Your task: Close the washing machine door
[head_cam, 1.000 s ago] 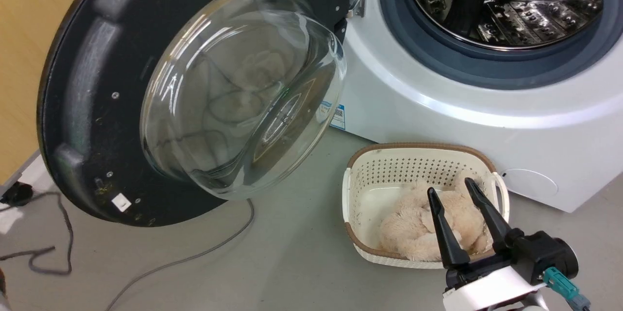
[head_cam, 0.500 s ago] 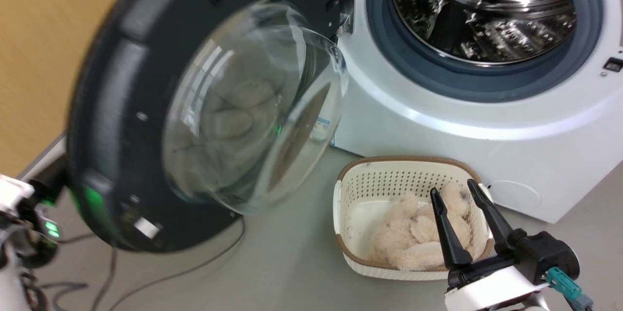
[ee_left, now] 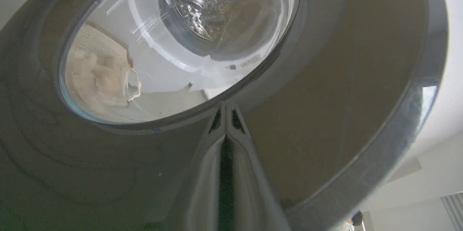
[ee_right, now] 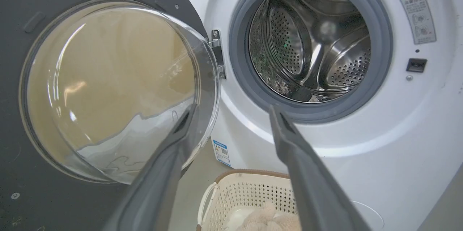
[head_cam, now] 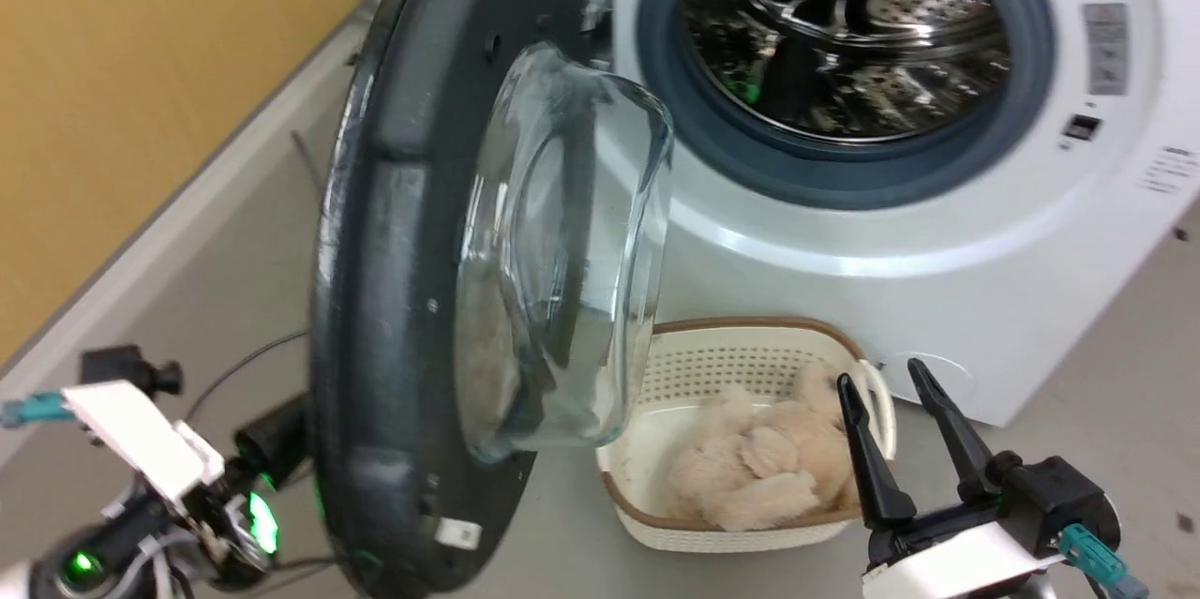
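Presently we find the washing machine door [head_cam: 384,233] standing partly open, swung well out from the washing machine [head_cam: 937,233] on its hinge [head_cam: 596,4] and seen nearly edge-on in the head view. Its glass window [head_cam: 562,252] bulges toward the machine's opening. The round opening is uncovered, with the steel drum [head_cam: 844,27] and the grey gasket [head_cam: 825,182] exposed.

We note the left gripper [ee_left: 226,106] behind the door, on its outer face. Its two fingers are pressed together with nothing between them, and their tips sit at the dark surface just below the window's rim. We cannot confirm from the wrist view whether the tips bear on the panel or stop just short.

We record the right gripper [head_cam: 879,372] at the lower right, fingers spread apart and empty. It is held above the near edge of a cream perforated basket [head_cam: 741,329] and clear of the door.

The basket rests on the floor [head_cam: 562,533] just before the machine, beside the door's lower edge, and contains a pale fluffy item [head_cam: 750,486]. A cable [head_cam: 234,365] lies on the floor left of the door, near a yellow wall [head_cam: 141,65].
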You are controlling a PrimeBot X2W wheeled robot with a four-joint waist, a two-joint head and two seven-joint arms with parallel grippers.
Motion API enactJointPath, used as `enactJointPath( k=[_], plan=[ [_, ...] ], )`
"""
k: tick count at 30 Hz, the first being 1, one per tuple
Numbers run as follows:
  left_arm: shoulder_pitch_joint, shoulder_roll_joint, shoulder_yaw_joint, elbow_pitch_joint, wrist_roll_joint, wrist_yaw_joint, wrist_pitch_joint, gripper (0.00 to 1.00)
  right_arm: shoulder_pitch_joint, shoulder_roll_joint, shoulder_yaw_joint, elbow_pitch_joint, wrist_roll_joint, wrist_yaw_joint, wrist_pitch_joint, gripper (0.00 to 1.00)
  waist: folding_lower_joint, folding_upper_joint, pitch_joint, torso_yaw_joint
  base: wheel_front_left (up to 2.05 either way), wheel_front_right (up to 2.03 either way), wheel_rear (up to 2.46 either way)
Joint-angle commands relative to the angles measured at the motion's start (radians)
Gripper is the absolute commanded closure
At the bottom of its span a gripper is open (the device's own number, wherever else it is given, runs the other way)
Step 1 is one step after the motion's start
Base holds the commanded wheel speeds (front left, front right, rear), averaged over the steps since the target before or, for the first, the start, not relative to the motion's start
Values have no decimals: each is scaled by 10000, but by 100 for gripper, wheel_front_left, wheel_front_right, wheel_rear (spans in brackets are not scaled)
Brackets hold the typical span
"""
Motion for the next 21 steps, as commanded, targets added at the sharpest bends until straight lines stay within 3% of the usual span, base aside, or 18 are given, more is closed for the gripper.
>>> enactJointPath(
  k=[1,9,15,21],
  plan=[
    [374,-89,-287,-315,-360,207,-52,100,74,24,-2,53,129,6,-42,0,0,0,17,-397,0,0,0],
    [1467,-130,-2403,-1010,-2165,495,-1561,100,-104,25,131,125,107,6,-42,0,0,0,364,-1988,0,0,0],
    [1255,-131,-3742,-721,-2787,157,-2780,100,-261,25,99,107,71,6,-42,0,0,0,802,-3507,0,0,0],
    [259,-132,-4368,283,-3243,-275,-4711,100,-401,25,104,-8,251,6,-42,0,0,0,1339,-5114,0,0,0]
  ],
)
